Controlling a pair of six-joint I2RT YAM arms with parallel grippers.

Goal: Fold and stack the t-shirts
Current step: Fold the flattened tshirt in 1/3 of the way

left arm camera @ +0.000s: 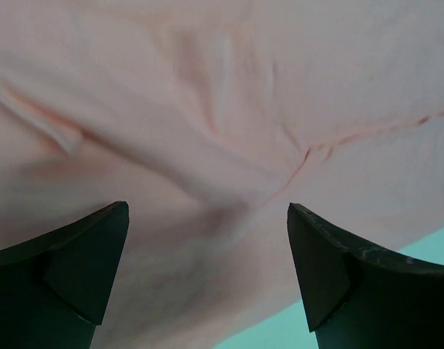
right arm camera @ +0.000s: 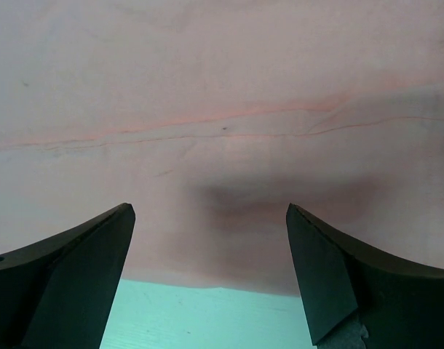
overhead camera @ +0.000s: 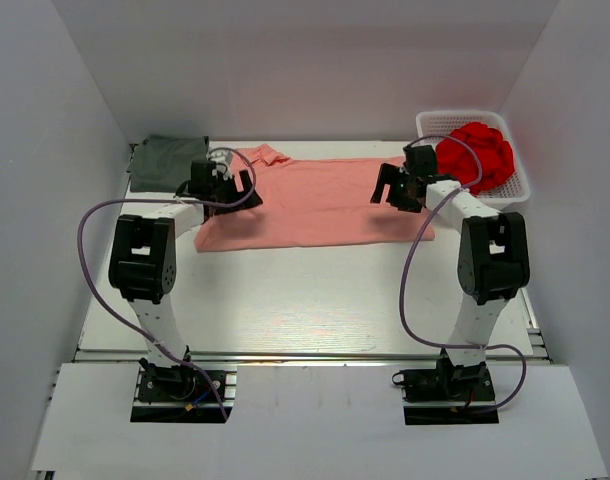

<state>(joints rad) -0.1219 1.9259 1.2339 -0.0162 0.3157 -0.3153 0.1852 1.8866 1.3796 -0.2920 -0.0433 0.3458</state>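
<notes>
- I saw the left gripper [left arm camera: 207, 211] gaping wide and empty over the salmon-pink shirt [overhead camera: 320, 200].
- The right gripper [right arm camera: 209, 211] was equally wide and empty.
- The pink shirt lay spread mid-table; the grey-green shirt [overhead camera: 167, 162] sat far-left.

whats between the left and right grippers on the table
The salmon-pink t-shirt lies spread flat between the left gripper and the right gripper, as the top view shows. Both wrist views show open jaws above its cloth, nothing held.

The salmon-pink cloth t-shirt [overhead camera: 325, 200] looks soft, matt and lightly creased; the black plastic fingers [left arm camera: 62, 276] are smooth and dull.
</notes>
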